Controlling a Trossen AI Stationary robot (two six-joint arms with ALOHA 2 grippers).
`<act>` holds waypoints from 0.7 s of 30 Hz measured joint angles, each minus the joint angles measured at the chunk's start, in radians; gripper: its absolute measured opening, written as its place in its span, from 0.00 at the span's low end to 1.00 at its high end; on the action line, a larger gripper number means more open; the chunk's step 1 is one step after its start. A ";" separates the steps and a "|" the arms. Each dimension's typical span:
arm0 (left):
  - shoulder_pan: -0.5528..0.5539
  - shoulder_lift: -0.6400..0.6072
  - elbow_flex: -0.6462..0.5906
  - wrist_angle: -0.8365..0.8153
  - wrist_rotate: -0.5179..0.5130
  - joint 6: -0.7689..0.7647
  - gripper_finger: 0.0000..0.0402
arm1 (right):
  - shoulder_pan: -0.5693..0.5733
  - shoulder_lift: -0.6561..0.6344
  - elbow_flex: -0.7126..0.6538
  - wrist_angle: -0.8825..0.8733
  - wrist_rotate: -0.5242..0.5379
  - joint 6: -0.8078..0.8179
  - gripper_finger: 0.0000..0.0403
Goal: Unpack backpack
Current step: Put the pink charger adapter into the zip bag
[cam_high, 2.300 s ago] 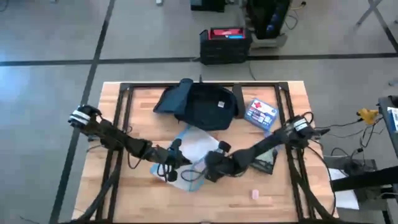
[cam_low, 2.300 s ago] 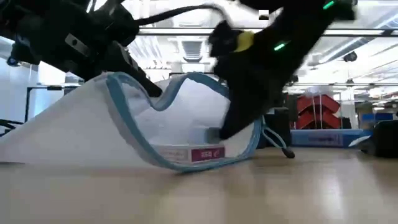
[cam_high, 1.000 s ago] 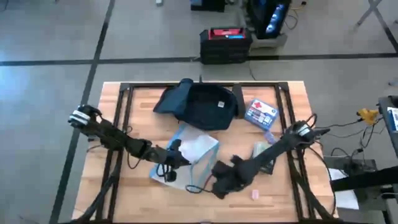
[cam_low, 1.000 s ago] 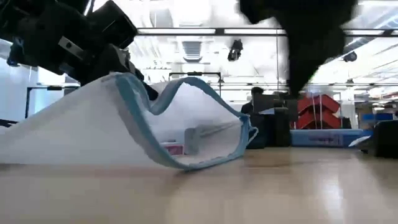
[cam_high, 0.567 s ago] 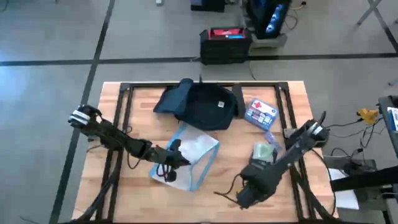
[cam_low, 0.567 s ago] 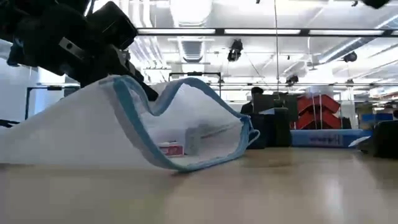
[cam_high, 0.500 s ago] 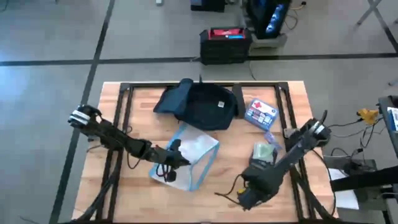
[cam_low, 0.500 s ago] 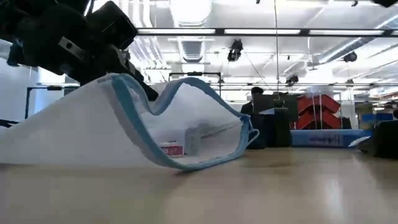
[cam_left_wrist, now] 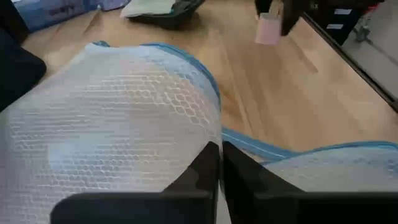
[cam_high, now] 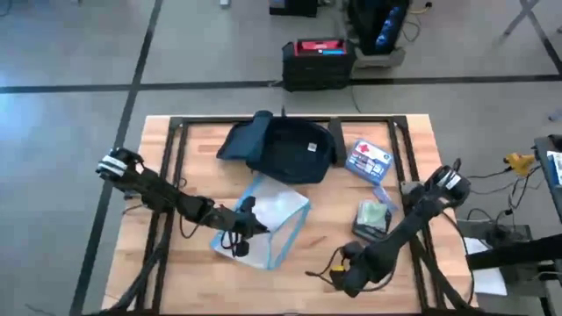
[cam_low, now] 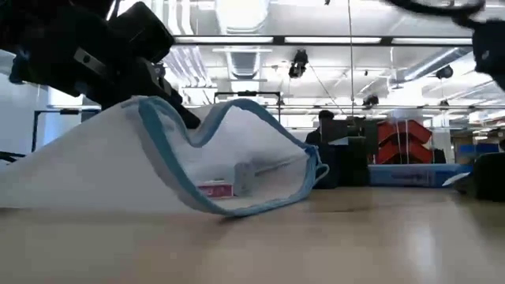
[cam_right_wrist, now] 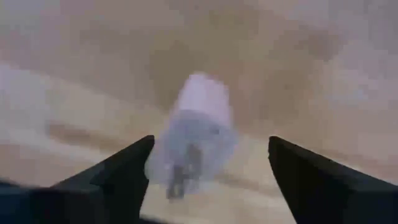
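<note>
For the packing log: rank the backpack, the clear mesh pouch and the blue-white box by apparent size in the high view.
1. backpack, largest.
2. clear mesh pouch, somewhat smaller.
3. blue-white box, clearly smallest.

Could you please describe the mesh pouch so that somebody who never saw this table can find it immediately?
Start from the dark navy backpack at the table's far edge. Just in front of it lies the pouch, pinched by the left gripper. Its translucent white mesh and light-blue border distinguish it.

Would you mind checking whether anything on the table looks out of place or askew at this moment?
Mostly tidy. The clear mesh pouch stands out: the left gripper, shut, pinches its blue-trimmed edge, so its mouth gapes sideways. The backpack lies slumped, one flap thrown out to the side.
</note>
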 joint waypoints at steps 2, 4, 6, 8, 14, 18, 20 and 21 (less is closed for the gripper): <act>0.000 0.000 0.000 0.000 0.000 0.000 0.00 | -0.004 0.000 -0.016 -0.001 0.052 0.019 0.58; 0.000 0.000 0.000 0.000 0.000 0.001 0.00 | -0.009 0.000 -0.023 0.004 0.066 0.032 0.50; 0.000 0.000 0.000 0.000 0.000 0.001 0.00 | -0.014 0.000 -0.027 0.005 0.068 0.014 0.43; 0.000 0.000 0.000 0.000 0.000 0.002 0.00 | -0.021 0.000 -0.027 0.008 0.064 -0.002 0.36; 0.000 0.000 0.000 0.000 0.000 0.003 0.00 | -0.037 0.000 -0.006 0.008 0.062 -0.088 0.23; 0.001 0.000 0.000 0.003 0.000 0.010 0.00 | -0.075 0.000 0.035 0.007 0.096 -0.240 0.23; 0.001 0.000 0.000 0.007 0.000 0.014 0.00 | -0.101 0.000 0.065 0.009 0.163 -0.333 0.23; 0.001 0.000 0.000 0.009 0.000 0.015 0.00 | -0.116 0.000 0.079 0.009 0.203 -0.389 0.23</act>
